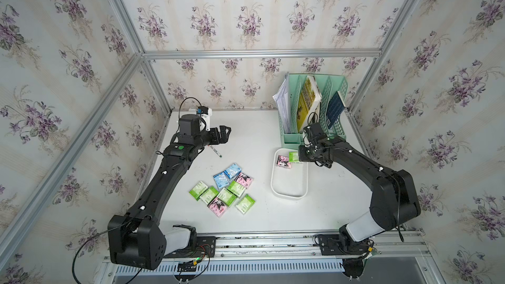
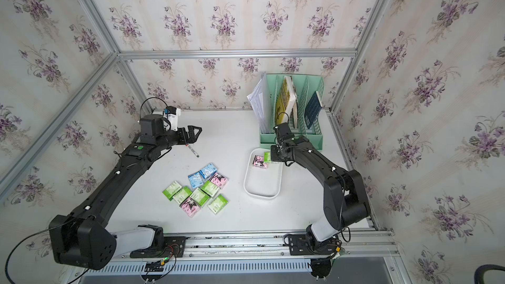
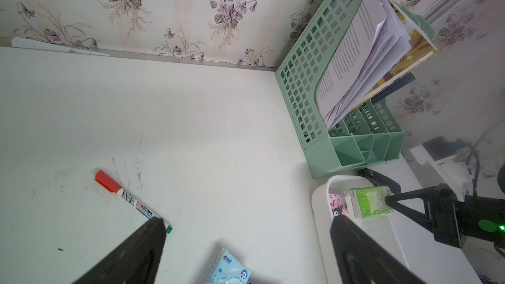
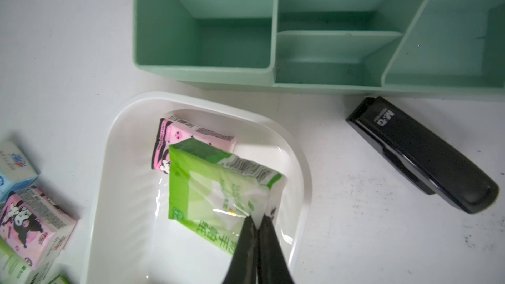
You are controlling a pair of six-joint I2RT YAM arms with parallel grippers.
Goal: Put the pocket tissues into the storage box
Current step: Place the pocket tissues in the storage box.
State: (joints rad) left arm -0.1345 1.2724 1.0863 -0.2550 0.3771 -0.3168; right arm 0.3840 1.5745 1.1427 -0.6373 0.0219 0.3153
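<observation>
Over storage box [image 4: 114, 143], right jaws pinching packet [image 4: 213, 187], wrist-view stapler [image 4: 420, 154] seemingly arm-hidden overhead

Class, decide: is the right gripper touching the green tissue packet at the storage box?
Touching. In the right wrist view the right gripper pinches the corner of the green packet.
</observation>
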